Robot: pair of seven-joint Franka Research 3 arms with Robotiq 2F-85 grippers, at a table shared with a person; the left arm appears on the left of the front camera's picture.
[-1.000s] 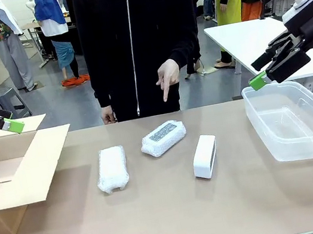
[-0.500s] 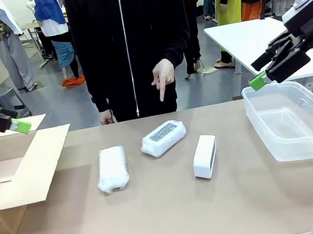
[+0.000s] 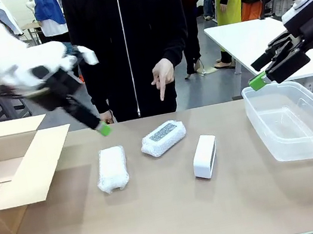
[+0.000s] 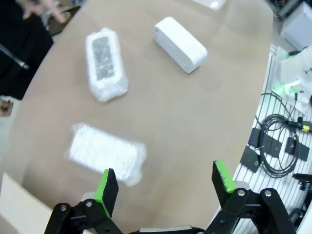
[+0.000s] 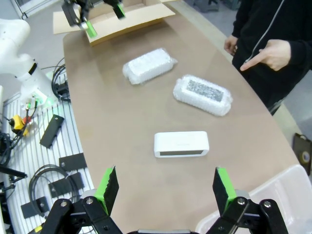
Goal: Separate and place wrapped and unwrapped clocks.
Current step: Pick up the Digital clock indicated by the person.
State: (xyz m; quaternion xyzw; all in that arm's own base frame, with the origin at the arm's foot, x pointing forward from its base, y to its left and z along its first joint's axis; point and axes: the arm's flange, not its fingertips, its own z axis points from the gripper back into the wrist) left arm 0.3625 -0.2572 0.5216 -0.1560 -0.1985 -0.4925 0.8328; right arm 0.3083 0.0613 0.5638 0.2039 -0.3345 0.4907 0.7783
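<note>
Two bubble-wrapped bundles lie mid-table: a plain whitish one [image 3: 112, 169] and one with a dark speckled face [image 3: 163, 137]. To their right the bare white clock block [image 3: 204, 156] stands on its long edge. My left gripper [image 3: 100, 125] hangs open above the table, just behind the plain bundle; in its wrist view the plain bundle [image 4: 106, 152] lies just beyond the left finger, the dark-faced bundle [image 4: 105, 56] and white block [image 4: 180, 44] farther off. My right gripper [image 3: 259, 79] is open in the air over the tub's far left corner, with the white block [image 5: 181, 144] ahead of its fingers.
An open cardboard box [image 3: 14, 172] sits at the table's left end. A clear plastic tub [image 3: 307, 145] stands at the right end. At the far edge a person in black points a finger [image 3: 163, 76] down at the dark-faced bundle.
My left arm has swung quickly right from above the cardboard box to over the table behind the plain bundle. The right arm and the three clocks have stayed put.
</note>
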